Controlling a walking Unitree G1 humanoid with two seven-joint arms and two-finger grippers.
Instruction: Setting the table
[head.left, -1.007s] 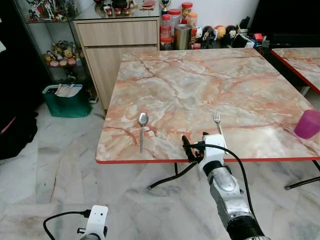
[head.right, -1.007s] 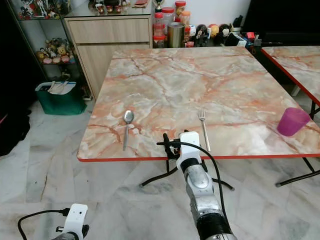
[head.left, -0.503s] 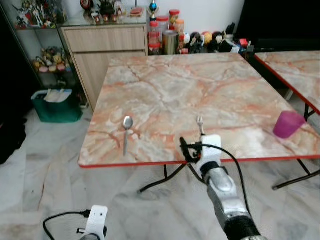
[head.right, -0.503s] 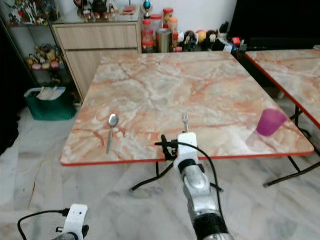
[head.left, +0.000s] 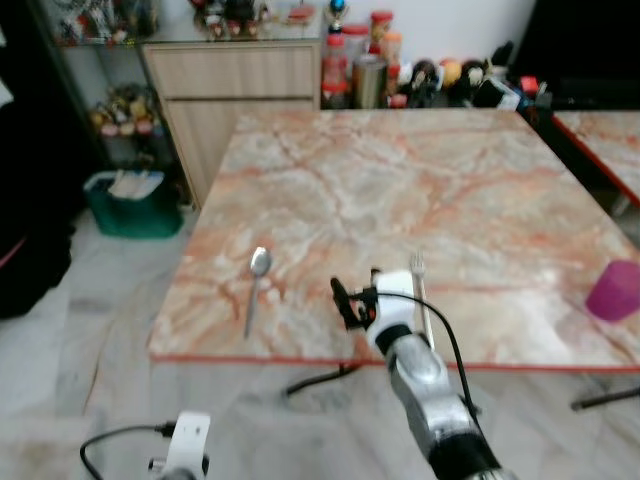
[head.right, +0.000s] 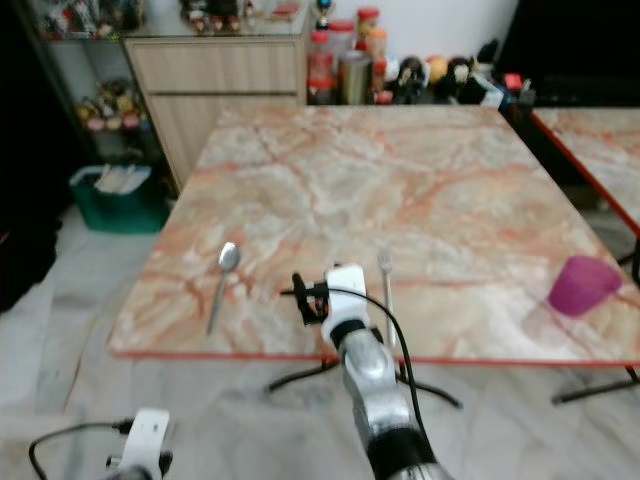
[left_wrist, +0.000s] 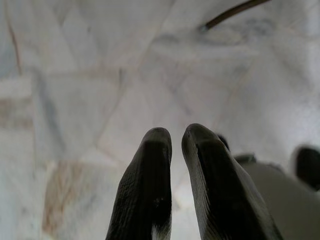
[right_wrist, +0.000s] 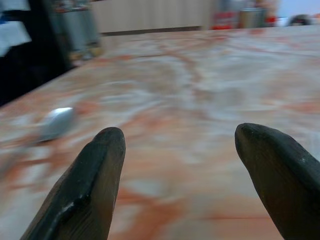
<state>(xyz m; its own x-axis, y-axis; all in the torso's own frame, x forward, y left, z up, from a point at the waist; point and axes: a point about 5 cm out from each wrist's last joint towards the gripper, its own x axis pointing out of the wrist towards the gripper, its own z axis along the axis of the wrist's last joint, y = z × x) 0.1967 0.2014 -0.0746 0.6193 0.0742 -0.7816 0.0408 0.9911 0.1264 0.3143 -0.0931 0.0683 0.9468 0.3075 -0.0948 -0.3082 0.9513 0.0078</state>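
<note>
The setting looks only begun: on the marble bench (head.left: 380, 190) a spoon (head.left: 256, 278) lies well left of the fork (head.left: 421, 289), a purple cup (head.left: 614, 290) far right of it (no plate), while the right claw (right_wrist: 177, 175) hovers empty, fingers apart, just left of the fork, and the left claw (left_wrist: 175, 165) hangs together.

Table (head.left: 400, 190): glossy pink-orange marble look, red edge. Spoon (head.left: 256, 280), fork (head.left: 422, 295): shiny metal. Cup (head.left: 612, 290): purple translucent plastic. Cabinet (head.left: 240, 90): matt wood. Floor (head.left: 90, 300): polished pale marble tile.

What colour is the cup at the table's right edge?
The cup is purple-pink; it shows best in the right eye view.
</note>
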